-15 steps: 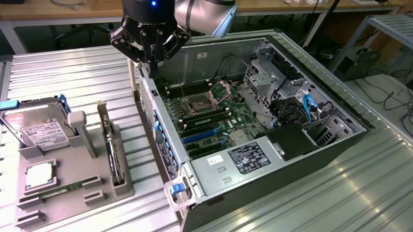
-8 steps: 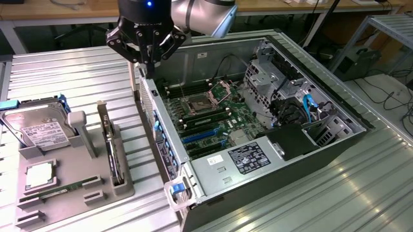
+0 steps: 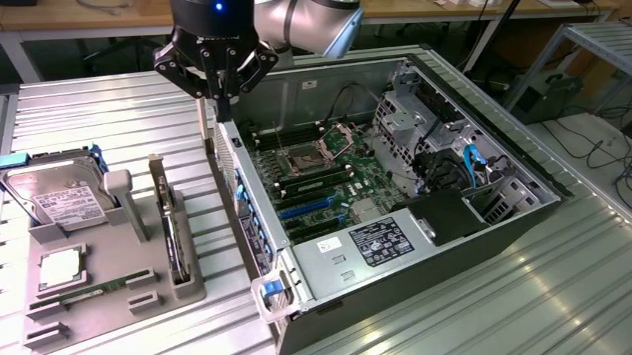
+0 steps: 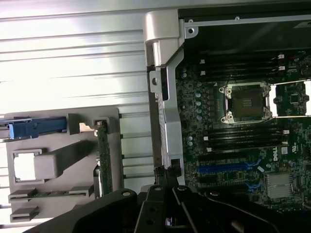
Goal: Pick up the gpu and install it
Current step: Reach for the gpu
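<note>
Workshop backdrop: wooden benches (image 3: 99, 11) along the far side, a metal frame rack (image 3: 593, 44) and loose cables (image 3: 602, 148) on the floor toward the exterior view's right. In front, a ribbed metal table (image 3: 118, 111) (image 4: 73, 58), pale and glossy, spanning the whole scene.

Toward the exterior view's right on that table, an open computer case (image 3: 395, 296) (image 4: 165, 29) lying on its side. Motherboard (image 3: 326, 177) (image 4: 233, 145) facing up, blue slots near the power supply (image 3: 371, 244) (boxed into the near corner). Toward the exterior view's left, a gray tray (image 3: 109, 288) (image 4: 77, 145) carrying a hard drive (image 3: 59, 196), a square processor chip (image 3: 61, 268) and a RAM stick (image 3: 94, 292).

The gpu (image 3: 173, 237) (image 4: 103, 160) seated on edge in the tray's slot nearest the case, silver bracket end pointing toward the far side, not touched by anything but the tray.

Gripper (image 3: 223, 103) (image 4: 167, 182) clenched, fingertips pressed together, hanging over the case's wall on the tray side, well above the table and apart from the gpu.

Edges: that case wall rising as a tall silver lip just beside the tray, with a narrow strip of bare table between the two. Wide bare table beyond the tray, toward the benches. Inside the case, open space above the motherboard, hemmed by drive cages and cables on the exterior view's right.
</note>
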You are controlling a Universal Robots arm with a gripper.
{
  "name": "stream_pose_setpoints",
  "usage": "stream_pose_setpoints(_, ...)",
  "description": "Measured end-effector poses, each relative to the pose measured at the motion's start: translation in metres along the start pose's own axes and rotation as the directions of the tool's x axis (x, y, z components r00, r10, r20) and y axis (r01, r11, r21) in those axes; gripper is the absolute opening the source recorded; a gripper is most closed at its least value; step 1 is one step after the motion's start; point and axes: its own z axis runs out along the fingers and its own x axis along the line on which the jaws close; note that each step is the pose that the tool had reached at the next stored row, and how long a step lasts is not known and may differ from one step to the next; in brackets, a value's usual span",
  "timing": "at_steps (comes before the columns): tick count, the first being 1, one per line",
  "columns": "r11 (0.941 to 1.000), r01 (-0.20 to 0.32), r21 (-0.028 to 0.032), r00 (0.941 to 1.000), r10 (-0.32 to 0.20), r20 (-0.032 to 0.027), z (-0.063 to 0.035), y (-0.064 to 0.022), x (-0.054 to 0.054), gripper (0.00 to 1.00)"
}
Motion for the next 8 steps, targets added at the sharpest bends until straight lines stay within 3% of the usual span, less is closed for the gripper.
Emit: stream_pose_setpoints(8,1.0000,0.000,0.0001,1.0000,0.000,-0.0001,-0.0003,-0.0019,0.0093,0.11)
